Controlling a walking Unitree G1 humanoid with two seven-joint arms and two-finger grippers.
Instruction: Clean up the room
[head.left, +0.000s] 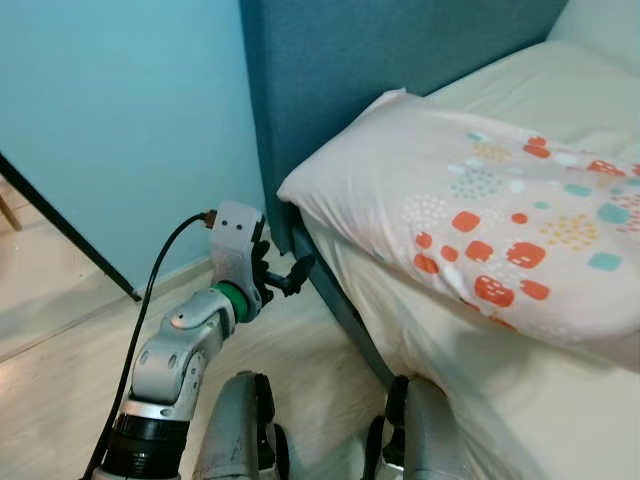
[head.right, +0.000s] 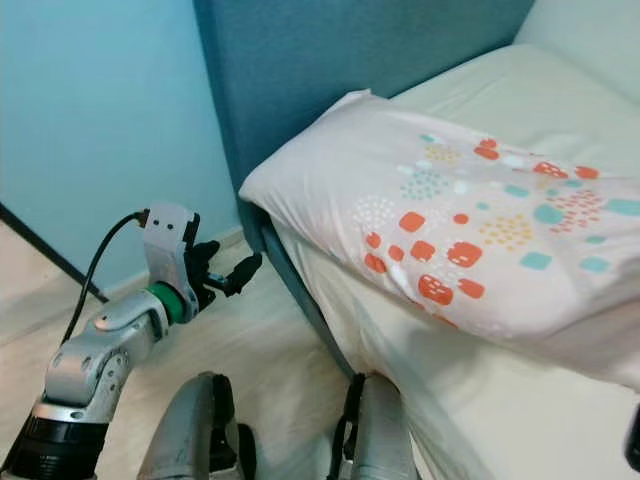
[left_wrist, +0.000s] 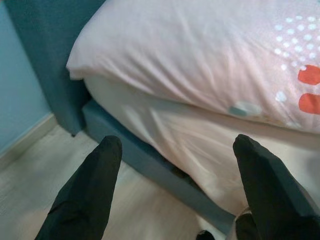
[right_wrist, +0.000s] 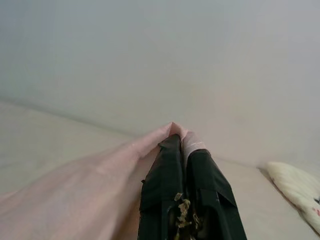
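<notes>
Pillow soft matt printed cloth; headboard matt teal fabric; floor pale smooth wood-look.

Pillow on bed, prob. overhanging.

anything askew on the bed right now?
Yes. The pillow lies crooked, its corner overhanging the mattress edge beside the headboard. The right claw is shut on pink fabric; the left claw is open near the bed frame.

Bed frame beside open floor
</notes>
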